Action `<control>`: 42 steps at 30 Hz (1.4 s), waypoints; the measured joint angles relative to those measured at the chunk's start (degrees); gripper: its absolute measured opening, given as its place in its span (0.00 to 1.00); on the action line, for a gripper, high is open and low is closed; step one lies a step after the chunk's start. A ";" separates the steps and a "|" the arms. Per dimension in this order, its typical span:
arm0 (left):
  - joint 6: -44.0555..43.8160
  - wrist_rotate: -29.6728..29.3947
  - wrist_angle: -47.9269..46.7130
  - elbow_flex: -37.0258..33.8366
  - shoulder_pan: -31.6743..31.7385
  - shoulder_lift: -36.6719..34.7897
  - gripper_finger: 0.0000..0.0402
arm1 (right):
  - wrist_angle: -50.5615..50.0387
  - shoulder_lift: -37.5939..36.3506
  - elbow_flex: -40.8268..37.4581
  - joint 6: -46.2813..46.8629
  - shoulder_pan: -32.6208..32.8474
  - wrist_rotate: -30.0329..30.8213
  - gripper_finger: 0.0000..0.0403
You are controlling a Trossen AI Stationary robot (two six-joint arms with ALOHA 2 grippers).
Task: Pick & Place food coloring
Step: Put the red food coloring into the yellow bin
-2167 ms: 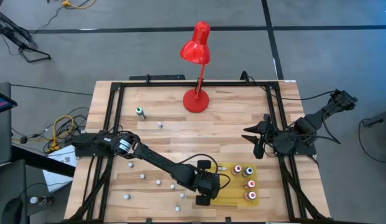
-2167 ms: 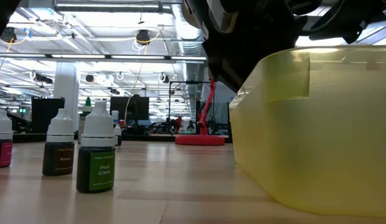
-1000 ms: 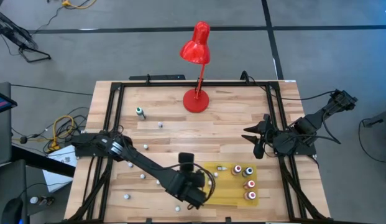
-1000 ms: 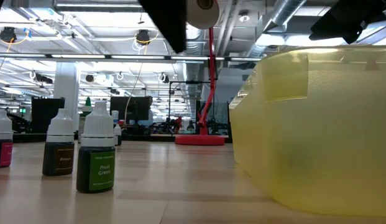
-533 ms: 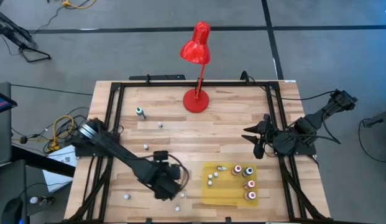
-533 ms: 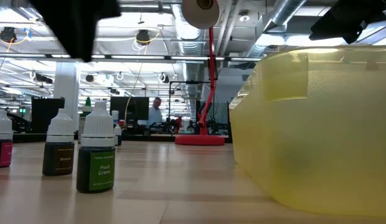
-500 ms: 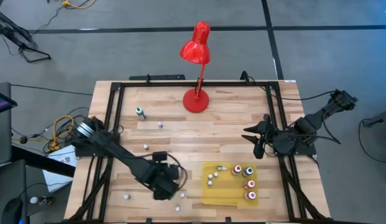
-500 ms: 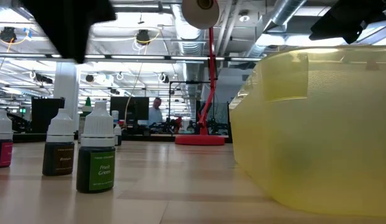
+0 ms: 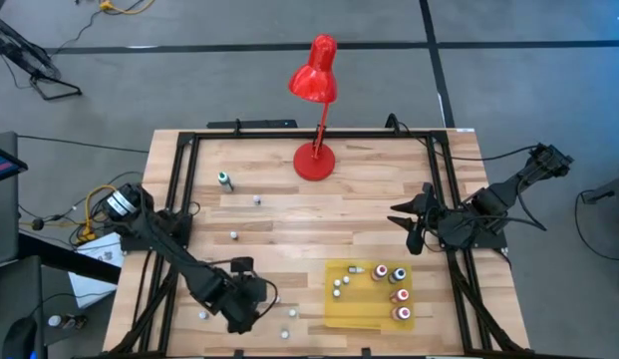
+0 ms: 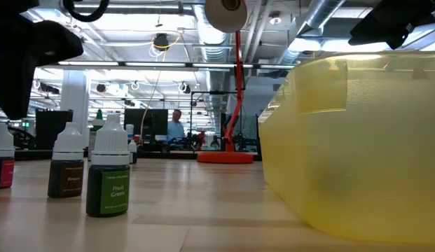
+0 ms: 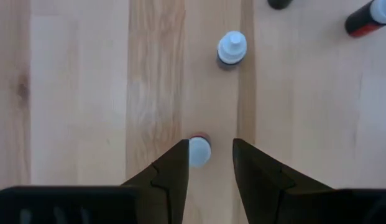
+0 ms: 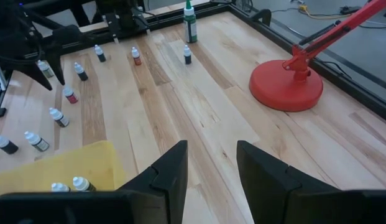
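Food coloring bottle (image 11: 198,150) partly hidden between parted left gripper (image 11: 209,163) fingers, right gripper (image 12: 211,163) apart, idle

Dark jointed arms, black cables

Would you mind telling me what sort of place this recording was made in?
Most likely a robotics lab or open workshop hall. The wooden table stands on a bare grey floor marked with dark lines, and the low view shows exposed ceiling ducts, strip lighting and a person at distant workstations.
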 joint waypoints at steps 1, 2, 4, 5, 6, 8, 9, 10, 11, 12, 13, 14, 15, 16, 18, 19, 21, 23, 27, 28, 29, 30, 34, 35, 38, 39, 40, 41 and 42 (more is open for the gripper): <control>-0.02 -0.48 0.44 -0.41 -0.26 0.00 0.29 | 0.00 -0.02 0.00 0.00 0.00 -0.02 0.32; -0.03 -0.73 1.06 -0.90 -0.49 0.10 0.29 | 0.00 0.00 0.00 0.00 0.00 -0.01 0.32; -0.26 -0.85 1.67 -1.81 -0.56 0.26 0.29 | -0.01 -0.01 0.00 0.00 0.00 0.00 0.32; -0.43 -0.77 1.85 -2.26 -0.57 0.26 0.29 | 0.00 -0.02 0.00 0.00 0.00 0.00 0.32; -0.60 -0.70 2.42 -2.76 -0.57 0.30 0.29 | 0.00 -0.02 0.00 0.00 0.00 0.00 0.32; -0.83 -0.74 3.85 -3.66 -0.57 0.57 0.29 | 0.00 0.00 0.00 0.00 0.00 0.00 0.32; -0.83 -0.89 4.47 -4.15 -0.56 0.61 0.29 | -0.02 -0.02 0.00 0.00 0.00 -0.02 0.32; -0.82 -0.75 5.16 -4.61 -0.55 0.61 0.29 | -0.02 -0.01 0.00 0.00 0.00 0.00 0.32; -0.81 -0.71 6.06 -5.03 -0.53 0.61 0.29 | 0.00 0.00 0.00 0.00 0.00 -0.02 0.32; -0.83 -0.68 6.73 -5.31 -0.51 0.63 0.29 | 0.00 0.00 0.00 0.00 0.00 -0.01 0.32; -0.83 -0.71 7.10 -5.48 -0.51 0.63 0.29 | 0.00 -0.01 0.00 0.00 -0.01 0.00 0.32; -0.83 -0.72 7.25 -5.54 -0.51 0.63 0.28 | 0.00 -0.01 0.00 0.00 0.00 0.00 0.32; -0.83 -0.72 7.26 -5.54 -0.51 0.63 0.27 | 0.00 0.00 0.00 0.00 0.00 -0.02 0.32; -0.83 -0.72 7.26 -5.54 -0.51 0.63 0.26 | 0.00 0.00 0.00 0.00 0.00 -0.01 0.32; -0.83 -0.72 7.27 -5.54 -0.47 0.63 0.23 | 0.00 -0.02 0.00 0.00 0.00 0.00 0.32; -0.83 -0.66 7.28 -5.54 -0.35 0.63 0.20 | -0.01 0.00 0.00 0.00 0.00 -0.01 0.32; -1.42 0.00 7.30 -5.54 -0.04 0.60 0.15 | 0.00 -0.02 0.00 0.00 0.00 -0.02 0.32; -2.87 1.30 7.30 -5.49 0.62 0.52 0.10 | 0.00 -0.02 0.00 0.00 0.00 0.00 0.32; -4.50 2.08 7.24 -4.78 1.94 0.57 0.09 | 0.00 0.00 0.00 0.00 0.00 -0.02 0.32; -3.96 2.10 6.95 -4.28 2.35 0.69 0.09 | 0.00 -0.02 0.00 0.00 0.00 0.00 0.32; -3.34 2.00 6.80 -3.54 2.75 0.74 0.09 | 0.00 -0.02 0.00 0.00 0.00 0.00 0.32; -2.86 1.47 6.85 -2.55 3.17 0.74 0.09 | 0.00 0.00 0.00 0.00 0.00 -0.01 0.32; 2.29 -3.04 6.24 2.20 4.81 0.74 0.12 | 0.00 0.00 0.00 0.00 0.00 0.00 0.32; 4.25 -4.73 5.89 3.68 5.04 0.74 0.12 | 0.00 -0.02 0.00 0.00 0.00 0.00 0.32; 9.34 -8.87 5.77 8.25 5.79 1.68 0.12 | 0.00 -0.02 0.00 0.00 0.00 0.00 0.32; 10.74 -9.72 5.67 9.79 6.01 2.23 0.12 | 0.00 -0.02 0.00 0.00 0.00 0.00 0.32; 12.10 -10.22 5.36 11.57 6.45 3.09 0.12 | -0.02 -0.02 0.00 0.00 0.00 0.00 0.32; 13.61 -10.61 5.36 13.47 6.94 4.13 0.12 | 0.00 -0.02 0.00 0.00 0.00 0.00 0.32; 15.14 -11.05 5.13 15.55 7.31 5.41 0.12 | 0.00 -0.02 0.00 0.00 0.00 -0.02 0.32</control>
